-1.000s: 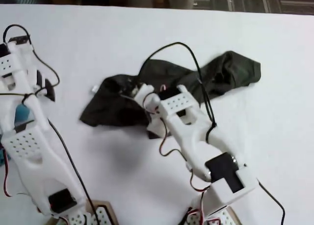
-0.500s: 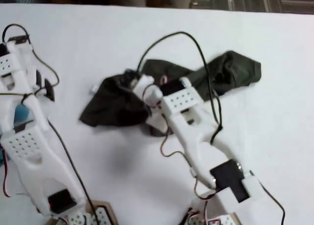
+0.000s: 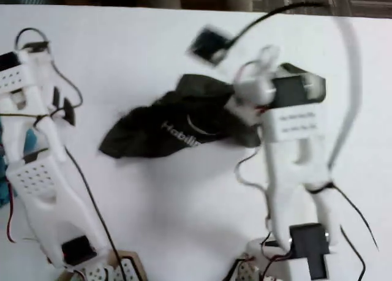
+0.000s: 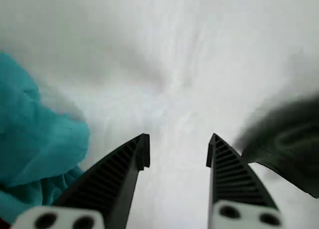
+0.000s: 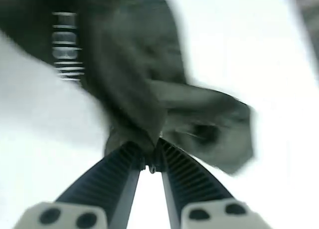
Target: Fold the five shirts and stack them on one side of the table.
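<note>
A dark crumpled shirt point(image 3: 177, 123) with white print lies mid-table on the white table point(image 3: 184, 201). My right gripper point(image 3: 236, 103) is shut on a bunched fold of the dark shirt point(image 5: 134, 89), which hangs from between its fingers point(image 5: 119, 174); the gripper point(image 5: 149, 161) sits right of the shirt's middle. My left gripper point(image 4: 177, 151) is open over bare table, between a teal shirt point(image 4: 35, 144) and an edge of the dark shirt point(image 4: 284, 144). In the high view the left arm point(image 3: 37, 140) stands at the far left, its gripper point(image 3: 61, 106) left of the dark shirt.
A strip of teal cloth point(image 3: 3, 177) shows at the table's left edge beside the left arm. Black cables point(image 3: 275, 14) loop above the right arm. The table's far edge point(image 3: 184, 7) runs along the back.
The right arm has swung to the right and away from the front, dragging the pinched fold of the dark shirt with it; the shirt's white print is now exposed. The left arm has barely shifted.
</note>
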`<act>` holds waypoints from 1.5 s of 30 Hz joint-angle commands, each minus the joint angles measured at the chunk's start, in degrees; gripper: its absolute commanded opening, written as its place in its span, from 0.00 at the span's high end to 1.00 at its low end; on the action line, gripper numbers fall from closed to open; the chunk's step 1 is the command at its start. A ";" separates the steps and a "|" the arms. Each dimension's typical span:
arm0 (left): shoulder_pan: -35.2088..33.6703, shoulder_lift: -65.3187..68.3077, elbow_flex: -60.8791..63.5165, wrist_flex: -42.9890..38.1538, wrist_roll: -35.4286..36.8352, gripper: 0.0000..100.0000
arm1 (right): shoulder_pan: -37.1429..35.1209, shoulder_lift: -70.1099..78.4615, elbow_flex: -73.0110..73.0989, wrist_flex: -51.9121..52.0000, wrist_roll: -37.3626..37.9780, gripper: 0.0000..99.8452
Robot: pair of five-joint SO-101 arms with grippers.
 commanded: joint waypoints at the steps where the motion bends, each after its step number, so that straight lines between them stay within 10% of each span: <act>1: 4.31 -0.35 1.27 0.62 -5.19 0.78 | 12.62 0.75 -10.81 0.75 3.34 0.98; 9: 13.54 -0.35 9.63 -1.67 -9.41 0.73 | 26.68 6.11 -20.22 0.57 8.62 0.98; 18: 27.25 -3.69 18.07 0.53 -6.86 0.71 | 26.51 7.34 -20.75 2.51 8.18 0.98; 29: 34.02 -39.74 70.73 -37.10 -5.54 0.71 | 24.48 7.43 -20.75 2.42 8.18 0.98; 37: 38.42 -36.57 66.51 -35.34 -4.40 0.71 | 24.48 7.52 -20.66 2.42 8.35 0.98; 45: 40.09 -36.04 59.65 -32.26 16.00 0.71 | 24.57 11.38 -20.75 2.59 8.09 0.98</act>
